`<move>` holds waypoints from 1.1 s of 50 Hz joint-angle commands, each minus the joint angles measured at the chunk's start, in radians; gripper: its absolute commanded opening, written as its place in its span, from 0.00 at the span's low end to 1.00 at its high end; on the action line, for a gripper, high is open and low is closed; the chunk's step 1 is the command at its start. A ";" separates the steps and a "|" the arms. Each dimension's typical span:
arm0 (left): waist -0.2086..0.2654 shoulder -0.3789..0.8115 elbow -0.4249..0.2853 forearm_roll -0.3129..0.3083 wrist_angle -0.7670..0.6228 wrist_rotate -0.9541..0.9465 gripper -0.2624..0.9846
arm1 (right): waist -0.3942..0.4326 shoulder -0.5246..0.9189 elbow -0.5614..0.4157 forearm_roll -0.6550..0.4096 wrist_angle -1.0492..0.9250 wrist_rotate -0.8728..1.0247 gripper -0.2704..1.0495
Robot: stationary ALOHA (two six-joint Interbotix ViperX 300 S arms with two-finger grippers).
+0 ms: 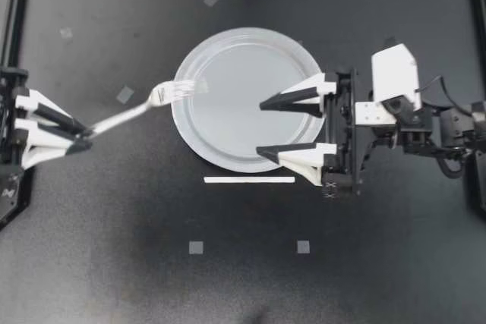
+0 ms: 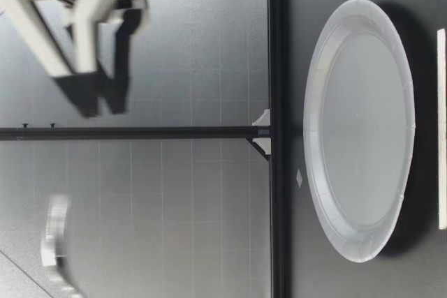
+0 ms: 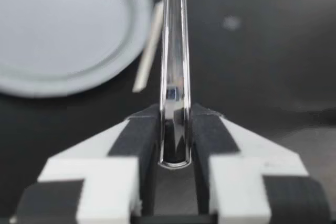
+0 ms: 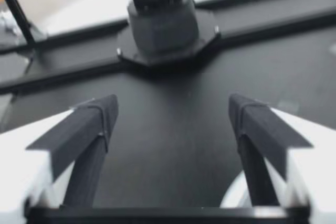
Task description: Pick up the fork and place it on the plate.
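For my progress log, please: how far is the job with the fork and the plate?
Done: the fork is lifted, my left pincer shut on its handle; the low view shows it well above the table. In hand: its prongs hang over the rim of the plate. Left: lower it and let go on the plate. My right pincer is open and empty.

Right claw [image 4: 172,104] gapes wide (plate [image 4: 231,199] rim beneath) above dark table [image 4: 168,145].
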State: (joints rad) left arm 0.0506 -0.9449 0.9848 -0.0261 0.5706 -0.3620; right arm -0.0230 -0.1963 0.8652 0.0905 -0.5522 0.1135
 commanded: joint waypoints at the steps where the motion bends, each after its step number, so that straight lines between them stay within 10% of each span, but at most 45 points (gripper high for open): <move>1: 0.026 0.012 -0.009 0.035 0.015 -0.055 0.25 | 0.005 0.005 -0.023 0.002 0.000 0.005 0.80; 14: 0.041 0.104 0.114 0.216 0.012 -0.301 0.25 | 0.008 0.052 -0.021 0.002 0.006 0.034 0.80; 55: 0.040 0.486 0.117 0.195 -0.123 -0.299 0.25 | 0.011 0.084 0.000 -0.003 0.008 0.067 0.80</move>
State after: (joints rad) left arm 0.0890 -0.4694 1.1045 0.1733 0.4771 -0.6611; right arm -0.0184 -0.1043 0.8744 0.0890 -0.5415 0.1795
